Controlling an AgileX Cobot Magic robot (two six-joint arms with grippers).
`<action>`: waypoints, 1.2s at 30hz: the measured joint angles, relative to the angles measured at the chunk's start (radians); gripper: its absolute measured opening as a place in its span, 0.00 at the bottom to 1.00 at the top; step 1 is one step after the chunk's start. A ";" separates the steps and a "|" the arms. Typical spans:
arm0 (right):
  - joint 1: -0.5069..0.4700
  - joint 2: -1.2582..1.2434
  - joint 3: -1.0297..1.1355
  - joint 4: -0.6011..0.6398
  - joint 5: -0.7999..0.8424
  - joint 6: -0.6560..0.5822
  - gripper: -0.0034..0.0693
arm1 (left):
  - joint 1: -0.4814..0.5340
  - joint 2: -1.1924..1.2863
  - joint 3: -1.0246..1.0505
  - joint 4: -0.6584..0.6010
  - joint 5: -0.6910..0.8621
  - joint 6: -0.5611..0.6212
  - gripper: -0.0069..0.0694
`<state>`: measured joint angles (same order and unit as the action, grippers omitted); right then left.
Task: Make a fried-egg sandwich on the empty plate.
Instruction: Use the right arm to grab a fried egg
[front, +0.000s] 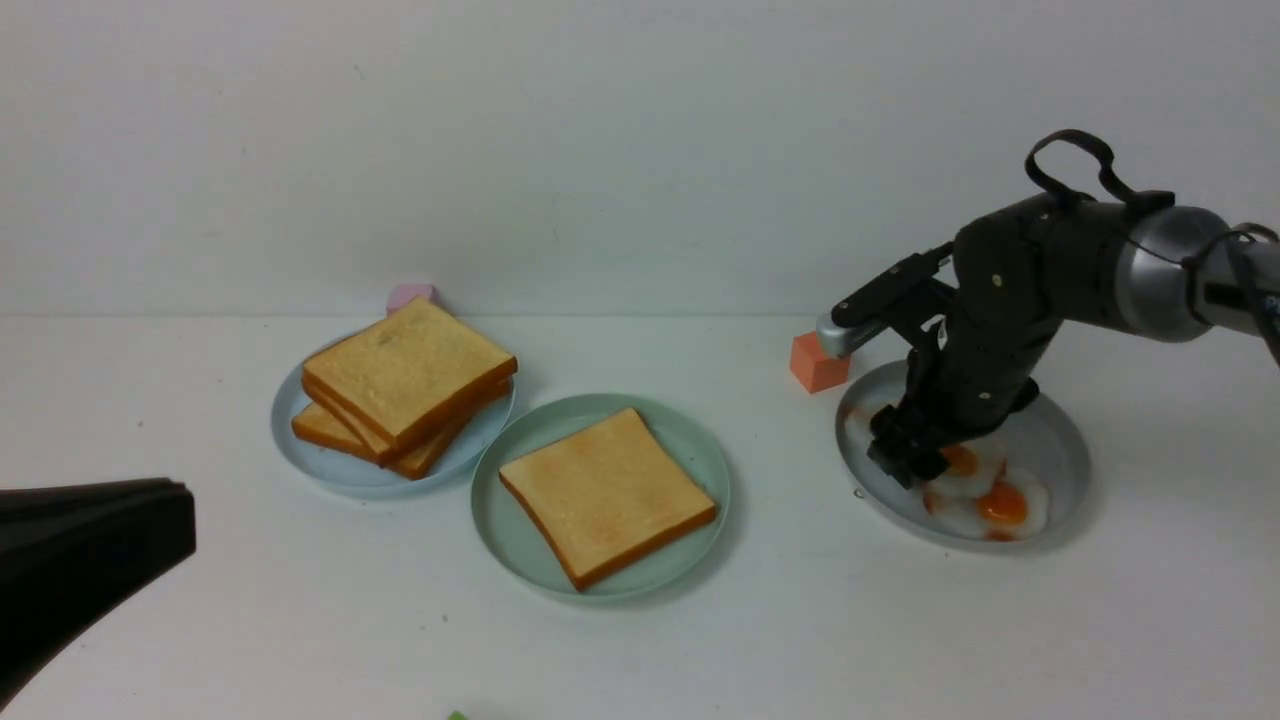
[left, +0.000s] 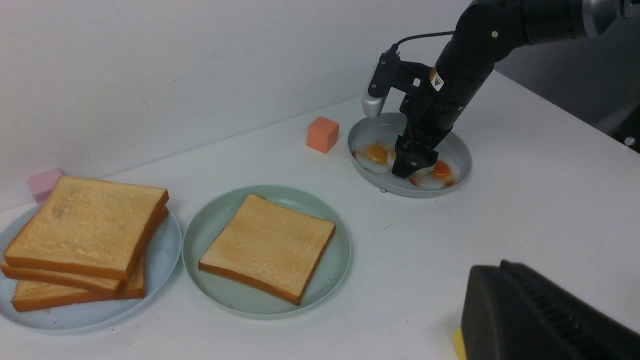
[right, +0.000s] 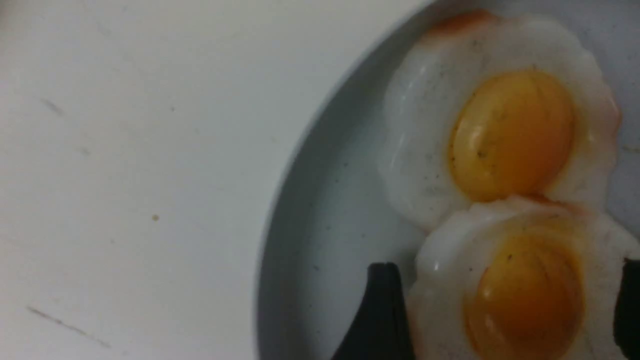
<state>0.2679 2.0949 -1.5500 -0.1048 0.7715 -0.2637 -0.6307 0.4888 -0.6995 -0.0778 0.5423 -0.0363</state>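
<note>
The right gripper (right: 500, 305) hovers with its fingers apart over a fried egg (right: 525, 295) on the grey plate (front: 1065, 450). Left of it sits the mint-green plate (front: 500, 540), bearing one toast slice (front: 610, 495). The left gripper (left: 505, 270) is closed.

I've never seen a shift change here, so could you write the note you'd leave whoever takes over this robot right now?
Left gripper: shut, holding nothing visible.
Right gripper: open over the grey plate, fingers either side of a fried egg; no lift seen.
Job's things: one toast slice lies on the green plate; spare slices sit on the blue plate.
Done: bottom slice placed.
Left: egg onto that slice, then a second slice on top.
</note>
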 joint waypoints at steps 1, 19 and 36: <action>-0.002 0.001 0.000 0.010 0.000 0.000 0.85 | 0.000 0.000 0.000 0.000 0.000 0.000 0.07; -0.008 0.041 -0.018 0.013 0.006 -0.001 0.84 | 0.000 0.000 0.001 0.000 0.000 -0.001 0.07; -0.008 -0.044 -0.016 -0.054 0.093 -0.001 0.70 | 0.000 0.000 0.002 0.000 0.015 -0.001 0.07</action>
<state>0.2600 2.0513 -1.5660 -0.1589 0.8645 -0.2646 -0.6307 0.4888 -0.6978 -0.0778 0.5578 -0.0371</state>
